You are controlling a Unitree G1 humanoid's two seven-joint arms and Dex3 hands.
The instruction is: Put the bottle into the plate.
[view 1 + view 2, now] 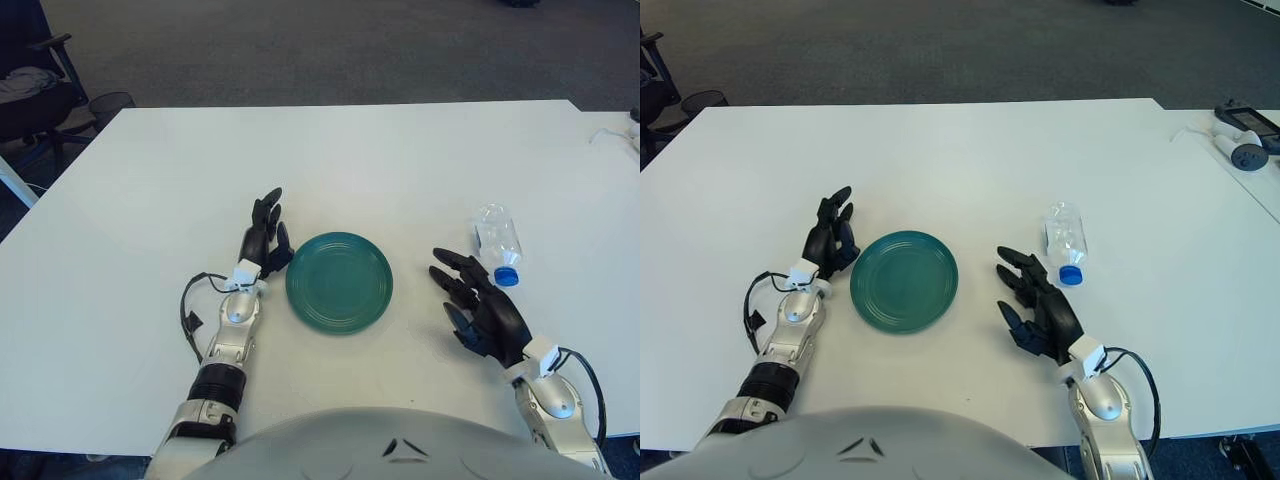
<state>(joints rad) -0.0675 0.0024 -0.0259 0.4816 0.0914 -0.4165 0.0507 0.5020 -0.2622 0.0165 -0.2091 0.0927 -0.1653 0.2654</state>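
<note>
The bottle [497, 238] lies on its side on the white table [350, 160], well to the right of the green plate [340, 281], its blue cap [506, 276] pointing toward the robot and its clear body running away from it. It looks empty or nearly so, so I judge it light, thin-walled and easy to dent, with a smooth round surface that can roll sideways or squirt out of a pinch. The cap end is the stiffest part, but it is narrow; the better hold is probably across the middle of the body, where the label sits, with fingers on one flank and the thumb on the other, closing gently enough not to crush it. The right hand [482, 305] shows just near and left of the cap, not touching it, its fingers [455, 270] spread and holding nothing. It must go forward and a little right to straddle the body. The left hand [264, 241] shows just beside the plate's left rim, fingers extended and empty; whether it touches the rim I cannot tell. The plate is shallow with a low rim, so a round bottle laid in it could roll off unless it is set down softly near the centre.
</note>
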